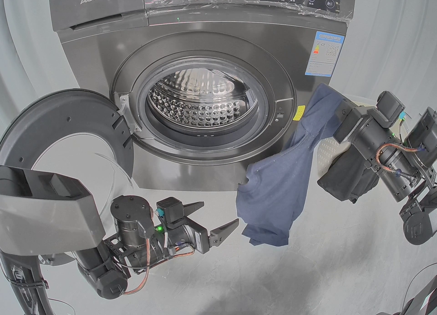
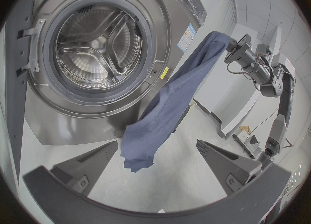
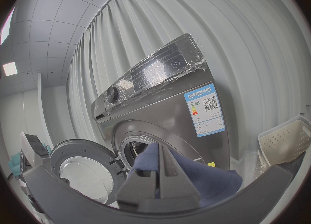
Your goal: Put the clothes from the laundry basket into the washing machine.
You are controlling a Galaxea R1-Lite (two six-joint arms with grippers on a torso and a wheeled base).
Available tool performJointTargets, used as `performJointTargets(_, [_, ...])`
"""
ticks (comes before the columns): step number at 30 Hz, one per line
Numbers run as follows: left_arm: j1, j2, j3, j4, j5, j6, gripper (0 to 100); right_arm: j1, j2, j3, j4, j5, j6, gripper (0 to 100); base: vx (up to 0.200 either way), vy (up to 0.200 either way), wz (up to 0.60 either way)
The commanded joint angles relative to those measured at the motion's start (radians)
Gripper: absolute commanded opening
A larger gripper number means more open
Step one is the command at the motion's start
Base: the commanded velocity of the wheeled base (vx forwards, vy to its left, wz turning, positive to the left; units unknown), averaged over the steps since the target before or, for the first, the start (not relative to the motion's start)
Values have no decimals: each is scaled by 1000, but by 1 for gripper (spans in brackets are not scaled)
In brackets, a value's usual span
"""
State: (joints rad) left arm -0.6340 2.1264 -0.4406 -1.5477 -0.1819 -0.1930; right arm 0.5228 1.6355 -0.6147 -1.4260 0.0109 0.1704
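Note:
A blue garment (image 1: 277, 179) hangs from my right gripper (image 1: 339, 106), which is shut on its top edge to the right of the washing machine's (image 1: 205, 24) open drum (image 1: 200, 97). The cloth drapes down toward the floor. In the right wrist view the fingers (image 3: 161, 163) are pressed together on the blue garment (image 3: 207, 179). My left gripper (image 1: 214, 218) is open and holds nothing, low in front of the machine, just left of the garment's lower end. The left wrist view shows the blue garment (image 2: 171, 101) past its spread fingers (image 2: 94, 160), with the right gripper (image 2: 231, 45) holding the top.
The machine's round door (image 1: 63, 133) stands swung open to the left. A white perforated laundry basket (image 3: 285, 140) sits right of the machine, behind my right arm, with a dark garment (image 1: 348, 177) hanging over its side. Pale bare floor (image 1: 318, 261) spreads in front.

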Motion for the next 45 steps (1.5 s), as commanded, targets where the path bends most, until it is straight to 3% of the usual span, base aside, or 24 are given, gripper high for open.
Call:
performJointTargets(1, [2,81,-56,0,4,-2,100,16,0,-7,-1,-5,1,0,0,0,0])
performJointTargets(10, [7,190,-181,0,6,1,100,43,0,-11,-1,-17,0,0,0,0,0])
performJointTargets(30, [24,291,-227,0,1,4,100,46,-2,-25,1,-17,0,0,0,0,0])
performJointTargets(45, [59,418,-411,0,-16,-2,100,69,3,-22,-2,-19,1,0,0,0,0])
